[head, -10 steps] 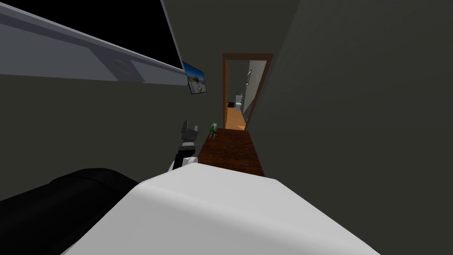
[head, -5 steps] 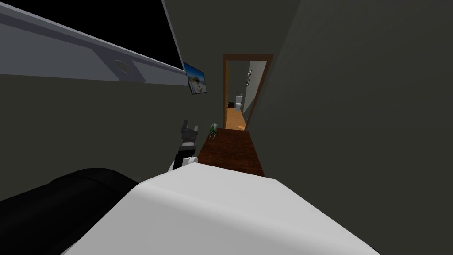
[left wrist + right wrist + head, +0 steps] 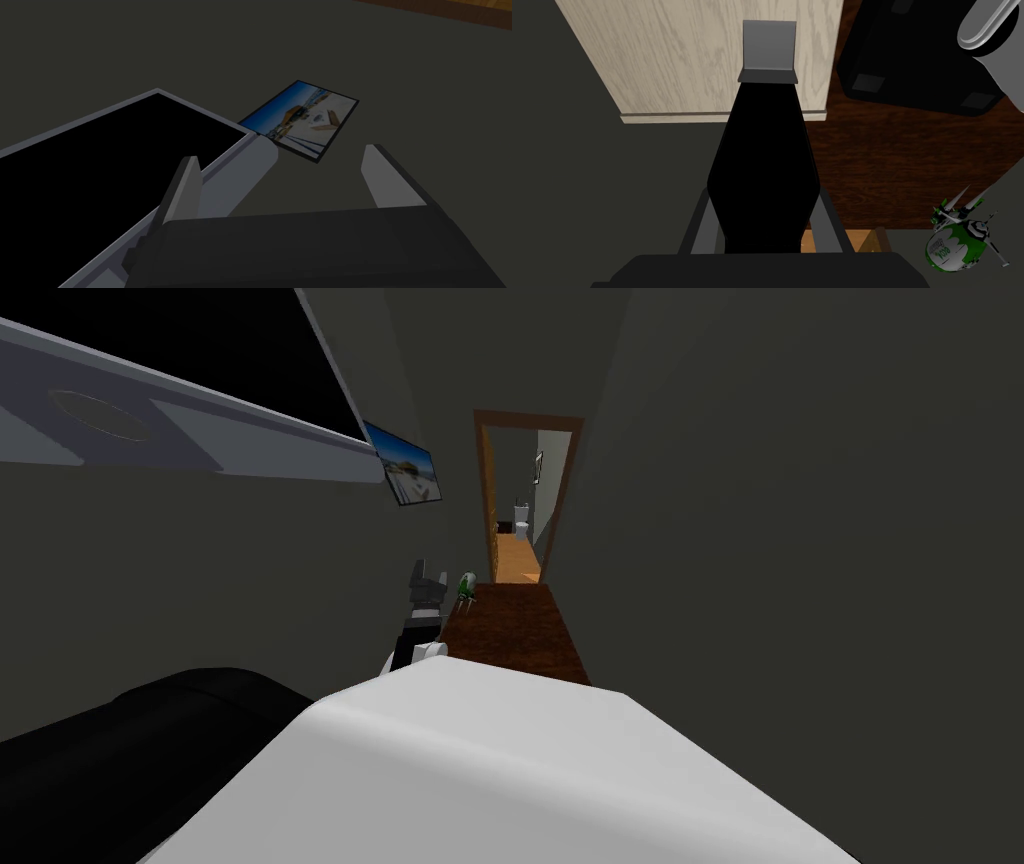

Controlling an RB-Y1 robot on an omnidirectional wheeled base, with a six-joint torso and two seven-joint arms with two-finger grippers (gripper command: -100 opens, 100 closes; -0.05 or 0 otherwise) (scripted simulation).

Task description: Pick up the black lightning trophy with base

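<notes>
While the right arm holds its hand out over the floor, the right gripper point(image 3: 762, 210) is closed tight on the black trophy point(image 3: 762, 160). Its two thin fingers point(image 3: 698, 225) press the trophy's sides, one on each side, just below the widest part. The trophy is black, wide in the middle and thin toward the far end. It sticks straight out from the gripper. Its grey base point(image 3: 769, 50) is at the far end, away from the fingers. Behind the trophy are a pale wood panel point(image 3: 677, 55) and a dark brown wood floor point(image 3: 892, 155). A small green and white toy point(image 3: 957, 242) lies on the floor off to one side, well apart from the trophy. I cannot tell if the trophy touches anything but the fingers.

The left arm is raised in front of me. The left gripper point(image 3: 427, 580) points up and forward. Its two fingers stand wide apart and hold nothing.
</notes>
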